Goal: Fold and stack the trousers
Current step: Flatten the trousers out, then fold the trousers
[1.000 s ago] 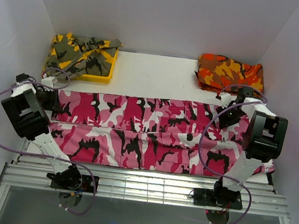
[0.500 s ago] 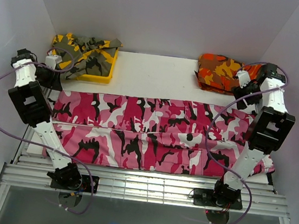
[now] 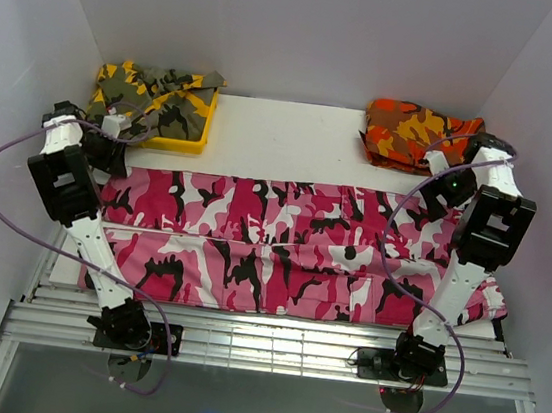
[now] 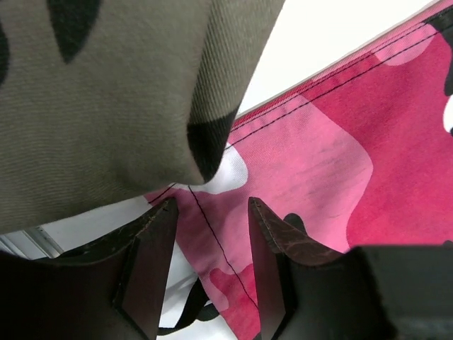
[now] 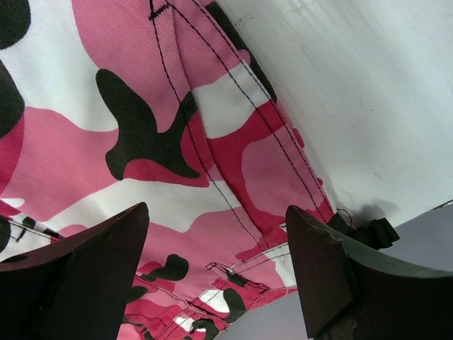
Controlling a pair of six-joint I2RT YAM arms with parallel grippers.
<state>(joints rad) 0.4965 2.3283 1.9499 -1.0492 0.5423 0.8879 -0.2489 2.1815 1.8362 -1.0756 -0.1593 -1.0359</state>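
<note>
White counter (image 3: 294, 138), with a yellow-olive garment (image 3: 148, 98) at the far left corner and an orange-red garment (image 3: 411, 132) at the far right. Across the near half, full length and flat: the trousers (image 3: 270, 251), waist end to the right, hems to the left, legs seemingly side by side. Left arm (image 3: 62, 185) reaching over the far hem corner, right arm (image 3: 489, 233) over the far waist corner. Left jaws apart just above the stitched hem, nothing between them, olive cloth crowding that wrist view. Right jaws wide apart above the waist seam, likewise empty. Probably at the first fold, grasp not yet made. Next, likely: lower both, pinch the far edge at each end, carry it evenly toward the near edge, and keep the left side clear of the olive cloth.
</note>
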